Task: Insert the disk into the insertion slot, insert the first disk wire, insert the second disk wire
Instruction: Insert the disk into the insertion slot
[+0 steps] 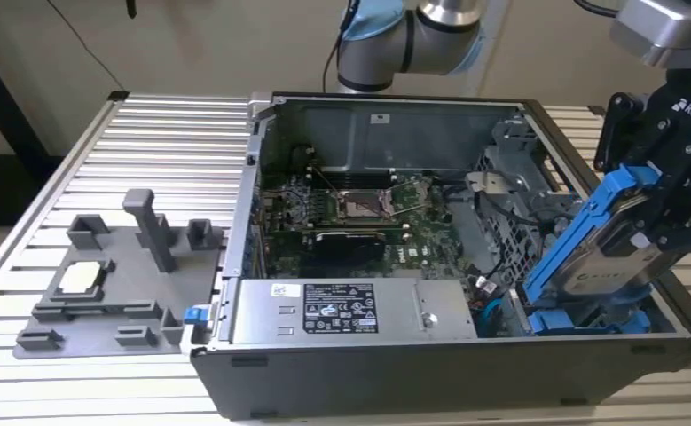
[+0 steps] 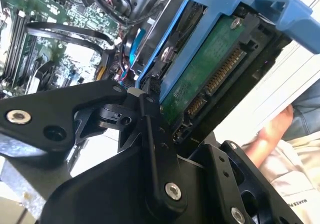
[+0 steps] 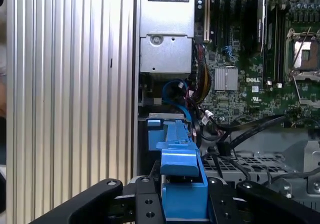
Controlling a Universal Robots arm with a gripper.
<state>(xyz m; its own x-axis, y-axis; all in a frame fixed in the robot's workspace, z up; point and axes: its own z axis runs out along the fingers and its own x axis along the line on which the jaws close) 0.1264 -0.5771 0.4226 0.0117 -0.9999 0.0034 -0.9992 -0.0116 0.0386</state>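
My gripper point(image 1: 650, 222) is shut on the disk point(image 1: 606, 266), a silver-grey drive in a bright blue carrier point(image 1: 576, 235). I hold it steeply tilted over the open computer case, at the exterior view's right. Its lower end dips into the case beside the grey perforated drive cage point(image 1: 508, 191). The insertion slot is hidden behind the disk. In the second wrist view the disk's green circuit board point(image 2: 200, 79) and connector face the camera, with a black finger point(image 2: 147, 129) against the carrier's edge. In the first wrist view the blue carrier point(image 3: 180, 179) sits between the fingers, next to the cage point(image 3: 260, 164).
A grey labelled power-supply box point(image 1: 339, 311) lies along the case's near wall, with the motherboard point(image 1: 345, 209) behind it. Blue cables point(image 3: 175, 92) and black cables point(image 3: 250, 126) run near the cage. A grey fixture plate point(image 1: 108, 275) sits on the slatted table point(image 1: 144, 142). A person's hand point(image 2: 275, 129) is nearby.
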